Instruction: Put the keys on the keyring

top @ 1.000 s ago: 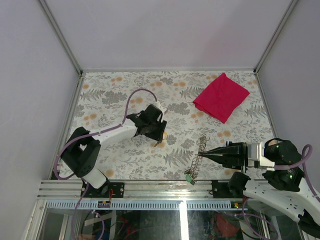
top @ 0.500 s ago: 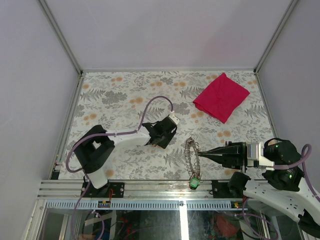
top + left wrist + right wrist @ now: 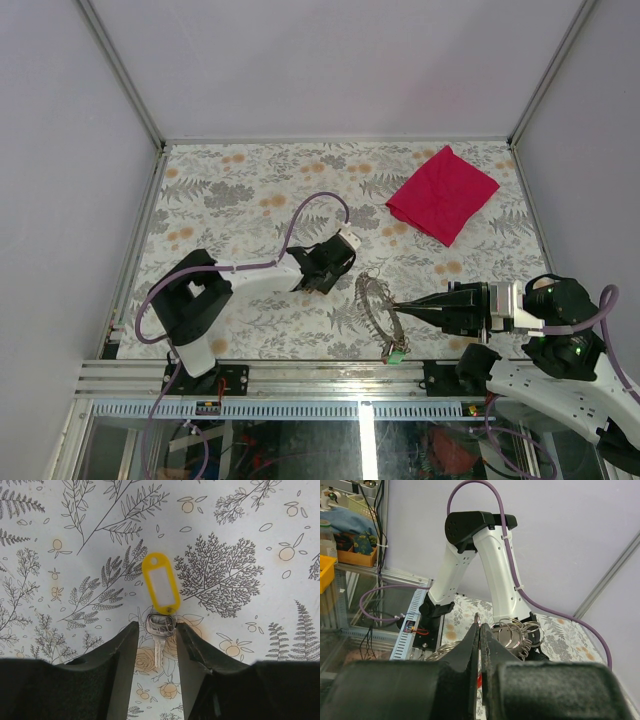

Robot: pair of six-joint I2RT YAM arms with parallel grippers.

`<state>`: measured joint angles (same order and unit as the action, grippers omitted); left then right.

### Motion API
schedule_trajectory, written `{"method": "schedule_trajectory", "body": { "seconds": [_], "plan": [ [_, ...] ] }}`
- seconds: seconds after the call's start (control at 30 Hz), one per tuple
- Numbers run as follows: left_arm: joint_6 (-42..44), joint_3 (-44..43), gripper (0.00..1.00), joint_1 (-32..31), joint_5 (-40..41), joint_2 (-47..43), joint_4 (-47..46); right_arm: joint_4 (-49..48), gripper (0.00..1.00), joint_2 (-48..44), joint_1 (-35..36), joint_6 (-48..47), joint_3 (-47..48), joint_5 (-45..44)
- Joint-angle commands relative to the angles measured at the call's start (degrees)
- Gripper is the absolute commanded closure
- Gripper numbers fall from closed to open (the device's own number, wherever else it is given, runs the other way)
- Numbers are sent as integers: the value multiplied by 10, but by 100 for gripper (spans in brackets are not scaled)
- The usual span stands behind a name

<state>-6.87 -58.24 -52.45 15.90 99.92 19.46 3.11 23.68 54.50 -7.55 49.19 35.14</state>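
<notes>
Down between the left gripper's (image 3: 156, 626) fingers (image 3: 117, 655), the wrist camera gives us what the overhead cannot: a silver key (image 3: 159, 642) lying flat on the floral table (image 3: 250, 540), blade pointing back toward the camera, a yellow tag (image 3: 161, 582) joined at its head and stretching away. The jaws stand apart, one finger on either side of the key's head. The right finger is just about at its edge, and a sliver of table shows on the left.

From above, that gripper (image 3: 322, 270) covers the key completely. Only the black wrist shows, near the table's middle. The left arm (image 3: 250, 275) reaches low and forward from its base, purple cable looping over it.

Over to the right gripper (image 3: 480, 627): its own camera shows the fingers pressed together, pinching a thin wire loop of the keyring (image 3: 512, 630), with a bunch of rings just beyond the tips. The top view adds the layout. The right gripper (image 3: 395, 307) points left, level, toward the left one. The keyring (image 3: 372, 298) curls off its tip and runs down to a green tag (image 3: 397, 355) by the near edge. The right arm (image 3: 560, 330) is folded tight beside its base.

Key and keyring are near one another but apart. A red cloth (image 3: 443, 193) lies toward the far right corner.
</notes>
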Motion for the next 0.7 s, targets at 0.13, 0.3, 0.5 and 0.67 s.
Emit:
{"method": "schedule_trajectory", "body": {
  "seconds": [0.13, 0.3, 0.5, 0.67],
  "plan": [
    [12, -3, 68, -3, 7, 11, -42, -59, 98, 2, 3, 10, 3, -1],
    [12, -2, 71, -3, 5, 18, -43, -59, 98, 2, 3, 10, 3, -1],
    [12, 2, 75, -3, 1, 23, -50, -58, 98, 2, 3, 9, 2, 0],
    [15, 3, 86, -3, 0, 29, -57, -56, 98, 2, 3, 10, 4, -2]
  ]
}}
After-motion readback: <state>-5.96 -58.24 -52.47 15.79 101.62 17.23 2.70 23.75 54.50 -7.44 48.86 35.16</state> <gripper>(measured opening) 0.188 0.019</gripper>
